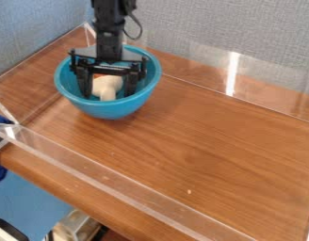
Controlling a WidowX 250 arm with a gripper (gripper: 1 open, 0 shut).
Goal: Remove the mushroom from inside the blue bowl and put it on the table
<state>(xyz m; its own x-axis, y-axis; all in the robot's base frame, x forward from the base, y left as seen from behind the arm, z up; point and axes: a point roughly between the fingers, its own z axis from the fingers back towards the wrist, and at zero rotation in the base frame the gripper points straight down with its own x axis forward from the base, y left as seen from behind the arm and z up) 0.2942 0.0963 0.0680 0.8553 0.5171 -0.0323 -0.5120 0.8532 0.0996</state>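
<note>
Tool (109,79) hanging straight down over the blue bowl (69,91), black fingers spread wide, one on each side of the pale lump lying inside. That lump is reading as the mushroom (105,88): white stem showing, cap mostly hidden behind the tool frame, so its exact lie is hard to tell. Nothing is being gripped; whether a fingertip is brushing the mushroom or the bowl's inner wall cannot be made out from this view. Bowl is sitting at the far left corner of the bench (207,132), near the clear acrylic wall (233,71) and the grey-blue backdrop. Step in hand, as judged: reaching in to pick. Doing it well is likely meaning keeping the fingers centred on the stem or cap so both pads are meeting it together, staying clear of the rim and the curved wall so the light plastic bowl is not being shoved or tipped, and closing only once the tips are low enough to bracket the widest part. A small rounded toy is probably prone to squirting sideways under an off-centre pinch. Wide open wood-grain surface to the right is offering plenty of set-down room.
</note>
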